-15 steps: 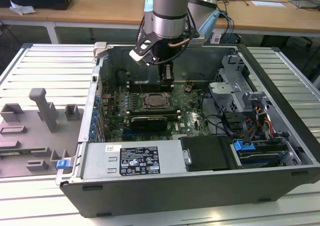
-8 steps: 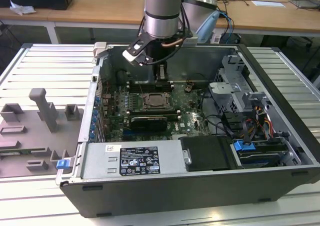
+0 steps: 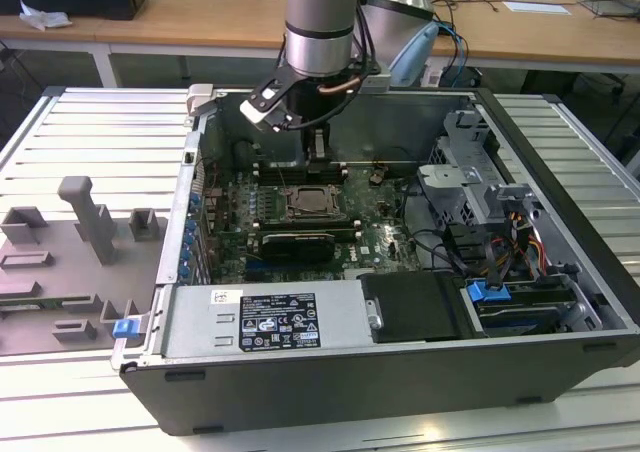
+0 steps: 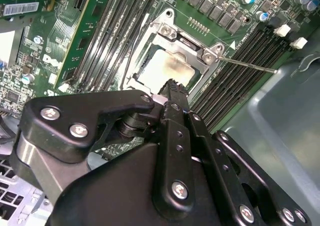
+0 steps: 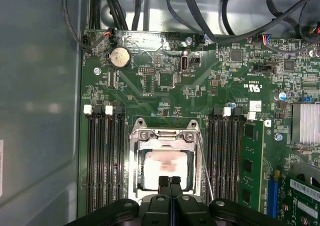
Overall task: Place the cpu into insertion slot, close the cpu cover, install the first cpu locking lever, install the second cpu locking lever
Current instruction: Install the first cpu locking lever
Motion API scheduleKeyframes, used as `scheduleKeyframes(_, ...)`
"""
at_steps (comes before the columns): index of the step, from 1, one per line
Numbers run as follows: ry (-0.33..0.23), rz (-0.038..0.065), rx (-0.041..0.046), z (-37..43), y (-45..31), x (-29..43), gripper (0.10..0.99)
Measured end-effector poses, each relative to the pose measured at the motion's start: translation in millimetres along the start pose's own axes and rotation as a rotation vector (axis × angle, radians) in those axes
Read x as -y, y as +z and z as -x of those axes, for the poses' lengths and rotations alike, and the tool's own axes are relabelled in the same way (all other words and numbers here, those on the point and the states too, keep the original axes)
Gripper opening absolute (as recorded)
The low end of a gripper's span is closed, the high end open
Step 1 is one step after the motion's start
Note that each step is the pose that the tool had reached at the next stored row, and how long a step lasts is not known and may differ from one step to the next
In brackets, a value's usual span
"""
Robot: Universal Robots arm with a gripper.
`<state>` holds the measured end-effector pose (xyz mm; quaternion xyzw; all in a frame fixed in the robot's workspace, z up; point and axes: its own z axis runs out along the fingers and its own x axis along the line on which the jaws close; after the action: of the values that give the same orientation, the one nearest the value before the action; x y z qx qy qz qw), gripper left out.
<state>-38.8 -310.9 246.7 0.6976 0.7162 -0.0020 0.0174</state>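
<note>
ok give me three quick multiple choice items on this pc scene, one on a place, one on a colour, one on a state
1. The cpu lies:
A) in the slot
B) on the floor
C) on a shelf

2. The board around the slot is:
A) blue
B) green
C) red

3. The fingers of the gripper are:
A) spread wide
B) clamped on a screwdriver
C) shut together

Answers:
1 A, since the first wrist view shows the cpu's pale top inside the slot's metal rim.
2 B, since green circuit board lies on every side of the slot.
3 C, since the two fingers meet with no gap and nothing between them.
</note>
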Motion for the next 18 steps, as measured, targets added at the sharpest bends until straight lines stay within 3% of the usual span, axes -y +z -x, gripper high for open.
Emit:
scheduleKeyframes(6,0.0,0.0,0.0002,0.2,-6.2,-0.1,0.106)
scheduleKeyframes(18,0.0,0.0,0.0002,0.3,-11.4,-0.2,0.106)
